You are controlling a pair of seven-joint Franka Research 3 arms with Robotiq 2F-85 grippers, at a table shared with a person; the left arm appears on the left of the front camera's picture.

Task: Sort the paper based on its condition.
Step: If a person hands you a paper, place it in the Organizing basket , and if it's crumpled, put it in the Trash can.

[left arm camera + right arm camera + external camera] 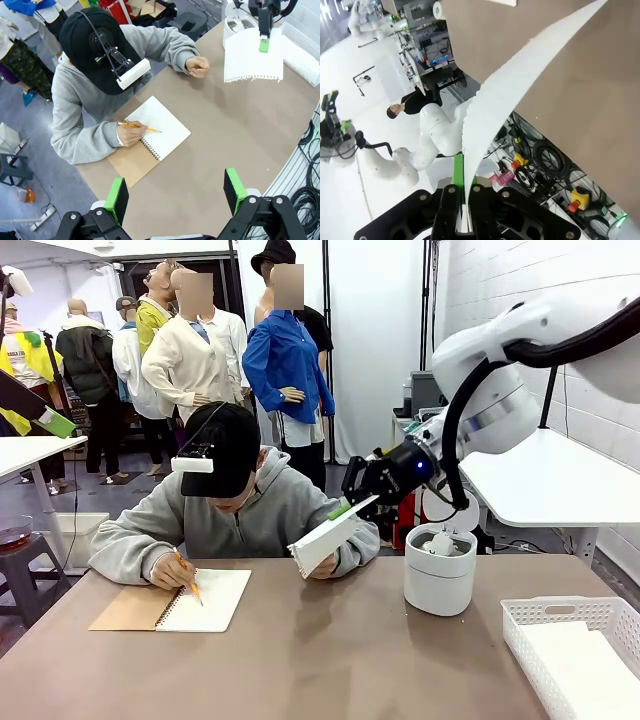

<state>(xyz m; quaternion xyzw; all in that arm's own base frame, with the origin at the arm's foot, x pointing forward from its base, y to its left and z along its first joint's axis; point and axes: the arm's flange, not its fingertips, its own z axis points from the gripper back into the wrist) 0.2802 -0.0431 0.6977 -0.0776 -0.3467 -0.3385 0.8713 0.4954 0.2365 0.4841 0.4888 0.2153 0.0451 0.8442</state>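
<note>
Here, right jaws pinching smooth paper sheet (322,538), left jaws spread, white bin (440,585) beside it, notebook (212,600) farther off

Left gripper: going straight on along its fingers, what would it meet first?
Most likely the open white page of the notebook, near the pencil tip. The left gripper, jaws open, hangs well above, so bare table beside it is possible.
</note>
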